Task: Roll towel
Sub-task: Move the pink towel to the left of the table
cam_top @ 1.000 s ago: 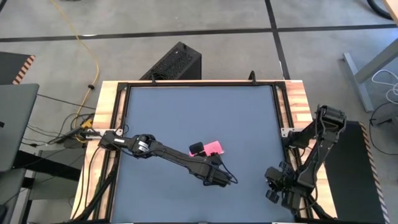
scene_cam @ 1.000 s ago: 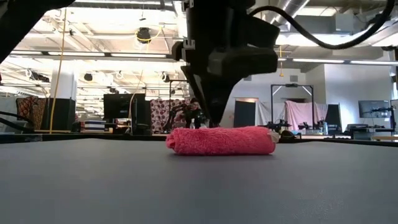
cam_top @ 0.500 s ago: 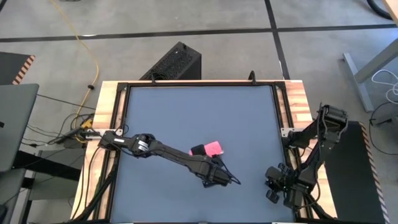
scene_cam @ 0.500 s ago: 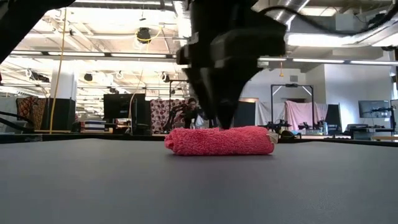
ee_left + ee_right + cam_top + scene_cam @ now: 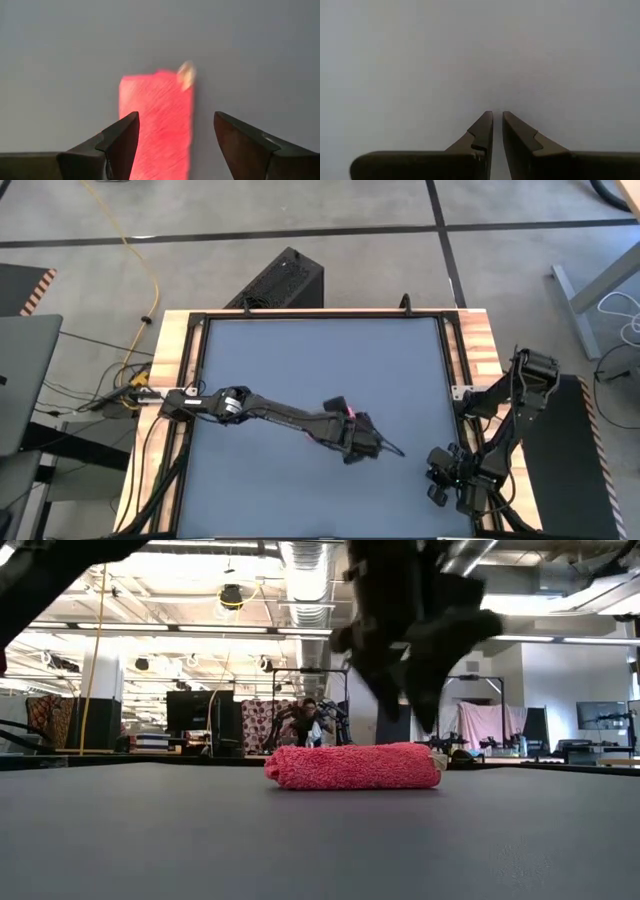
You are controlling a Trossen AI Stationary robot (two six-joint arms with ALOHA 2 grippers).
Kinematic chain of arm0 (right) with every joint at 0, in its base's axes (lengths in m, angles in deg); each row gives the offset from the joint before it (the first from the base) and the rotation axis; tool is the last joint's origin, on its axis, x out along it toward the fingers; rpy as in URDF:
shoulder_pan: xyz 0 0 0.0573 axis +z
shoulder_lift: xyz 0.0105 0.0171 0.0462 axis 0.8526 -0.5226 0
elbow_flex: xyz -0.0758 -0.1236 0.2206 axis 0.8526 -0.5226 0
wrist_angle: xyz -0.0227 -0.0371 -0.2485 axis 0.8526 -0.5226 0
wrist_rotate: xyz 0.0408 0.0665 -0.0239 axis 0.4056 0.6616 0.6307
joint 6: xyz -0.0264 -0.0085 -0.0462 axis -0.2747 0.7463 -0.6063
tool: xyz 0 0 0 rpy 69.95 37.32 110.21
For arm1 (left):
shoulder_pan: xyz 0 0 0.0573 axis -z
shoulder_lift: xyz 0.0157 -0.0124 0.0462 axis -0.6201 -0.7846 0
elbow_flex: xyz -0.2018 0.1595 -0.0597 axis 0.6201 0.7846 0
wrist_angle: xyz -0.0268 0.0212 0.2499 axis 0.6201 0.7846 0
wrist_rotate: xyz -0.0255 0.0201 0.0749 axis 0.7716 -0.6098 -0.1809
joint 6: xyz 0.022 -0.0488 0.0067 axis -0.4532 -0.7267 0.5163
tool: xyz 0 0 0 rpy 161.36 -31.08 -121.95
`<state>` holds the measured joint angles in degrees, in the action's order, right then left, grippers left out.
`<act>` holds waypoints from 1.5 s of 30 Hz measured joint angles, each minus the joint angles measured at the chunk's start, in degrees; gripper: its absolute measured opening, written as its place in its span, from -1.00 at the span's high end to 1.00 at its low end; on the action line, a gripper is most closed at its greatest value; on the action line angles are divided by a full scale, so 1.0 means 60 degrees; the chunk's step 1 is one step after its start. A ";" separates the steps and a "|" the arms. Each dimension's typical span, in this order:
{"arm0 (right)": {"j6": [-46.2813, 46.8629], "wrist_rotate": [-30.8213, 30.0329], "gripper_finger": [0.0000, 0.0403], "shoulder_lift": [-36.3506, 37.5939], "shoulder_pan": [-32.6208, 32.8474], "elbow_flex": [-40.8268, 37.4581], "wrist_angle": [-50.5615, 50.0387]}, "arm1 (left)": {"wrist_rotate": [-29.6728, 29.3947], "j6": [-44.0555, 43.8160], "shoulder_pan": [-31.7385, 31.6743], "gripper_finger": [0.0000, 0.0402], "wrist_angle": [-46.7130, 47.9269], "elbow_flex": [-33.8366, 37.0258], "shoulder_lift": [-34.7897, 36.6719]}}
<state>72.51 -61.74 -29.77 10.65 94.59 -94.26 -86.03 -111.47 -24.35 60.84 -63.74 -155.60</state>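
Note:
The pink towel (image 5: 352,765) lies as a short, tight roll on the dark grey table (image 5: 300,350), resting on its long side with a pale tag (image 5: 186,75) at one end. In the high view only a sliver of the towel (image 5: 351,413) shows beside my left gripper (image 5: 338,406). My left gripper (image 5: 403,715) hovers open just above the roll. In the left wrist view its fingers (image 5: 122,132) stand on either side of the towel (image 5: 156,115) without touching it. My right gripper (image 5: 445,480) waits by the table's near right corner, and its fingers (image 5: 485,127) are shut over bare tabletop.
A wooden frame (image 5: 175,350) runs around the tabletop. A black box (image 5: 285,280) stands on the floor beyond the far edge, and a laptop (image 5: 20,380) sits off the left side. Bare tabletop surrounds the roll on all sides.
My left gripper has opened, come off the top of the towel roll, risen a little and swung toward the table's right edge. The roll has stayed where it was on the table, still rolled up.

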 joint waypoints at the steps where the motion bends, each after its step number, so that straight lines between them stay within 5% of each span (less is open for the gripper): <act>1: 0.0058 -0.0003 0.66 0.0000 0.0036 0.0000 0.0004 | 0.0255 -0.0069 -0.0123 -0.22 0.0269 0.0003 -0.0011; 11: 0.0265 -0.0025 0.66 -0.0007 0.0142 0.0000 0.0011 | 0.1220 -0.0174 -0.0560 -0.22 0.1005 0.0054 -0.0013; 20: 0.0290 -0.0122 0.66 -0.0011 0.0139 0.0000 0.0017 | 0.1818 -0.0921 -0.0494 -0.22 0.1209 0.1552 -0.0008; 32: 0.0287 -0.0132 0.66 -0.0011 0.0139 -0.0004 0.0033 | 0.2391 -0.1379 -0.0540 -0.18 -0.0063 0.2441 0.0083; 36: 0.0287 -0.0131 0.66 -0.0011 0.0139 -0.0001 0.0036 | 0.2236 -0.1567 -0.0583 0.08 -0.0139 0.2445 0.0061; 42: 0.0482 -0.0109 0.66 -0.0007 0.0139 0.0000 0.0036 | 0.2160 -0.1429 -0.0629 0.82 -0.0157 0.2455 0.0058; 45: 0.0513 -0.0106 0.66 -0.0007 0.0139 0.0000 0.0036 | 0.1940 -0.1448 -0.0623 0.92 -0.0050 0.2390 0.0061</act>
<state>75.59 -62.37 -29.81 11.48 94.59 -94.04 -74.39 -120.16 -28.09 60.54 -49.40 -155.23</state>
